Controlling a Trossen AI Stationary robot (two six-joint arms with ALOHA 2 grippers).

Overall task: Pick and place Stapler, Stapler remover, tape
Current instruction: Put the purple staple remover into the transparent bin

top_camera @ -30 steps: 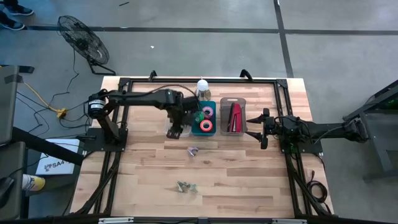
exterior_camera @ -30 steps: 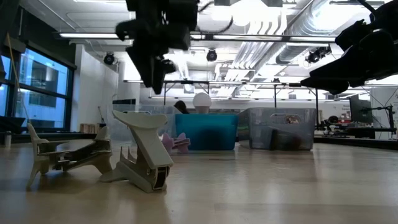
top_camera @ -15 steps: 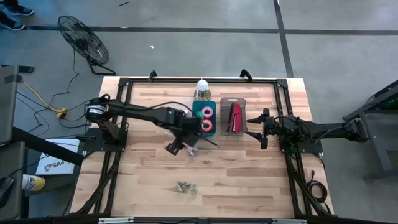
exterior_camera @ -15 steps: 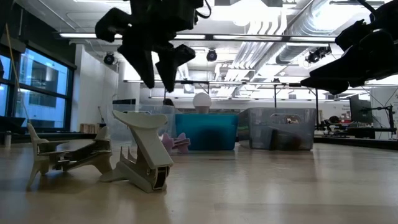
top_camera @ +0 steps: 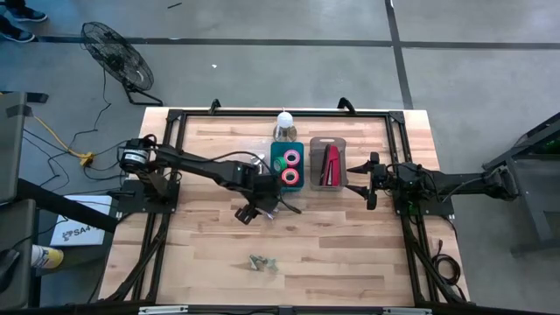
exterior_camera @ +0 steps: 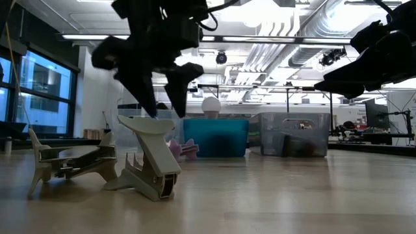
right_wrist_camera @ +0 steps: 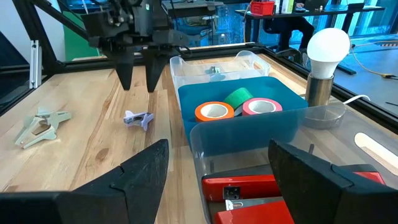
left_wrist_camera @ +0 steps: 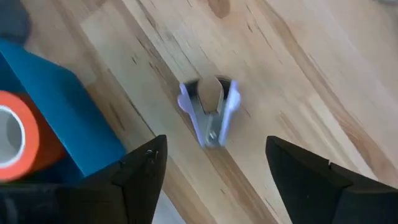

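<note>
A small purple stapler remover [left_wrist_camera: 210, 112] lies on the wooden table just in front of the blue bin [top_camera: 276, 178]. My left gripper [left_wrist_camera: 217, 180] hangs open above it, fingers pointing down on either side, touching nothing; it also shows in the right wrist view [right_wrist_camera: 137, 71]. The tape rolls, orange [right_wrist_camera: 212, 111], green [right_wrist_camera: 239, 98] and pink [right_wrist_camera: 261, 106], lie in the blue bin. The red stapler [top_camera: 330, 164] lies in the clear bin beside it. My right gripper [top_camera: 367, 181] waits open at the table's right, level.
Two pale stapler removers [top_camera: 261, 261] lie near the table's front edge; they also show in the low view [exterior_camera: 153, 166]. A second clear bin [right_wrist_camera: 214, 68] stands left of the blue one. A white bulb on a stand [top_camera: 284, 121] is at the far edge.
My left gripper has swung from over the bins toward the table's near edge and come down, rolling about its own axis. It now stands over the purple stapler remover. Its fingers have spread wider. Nothing on the table has moved.
</note>
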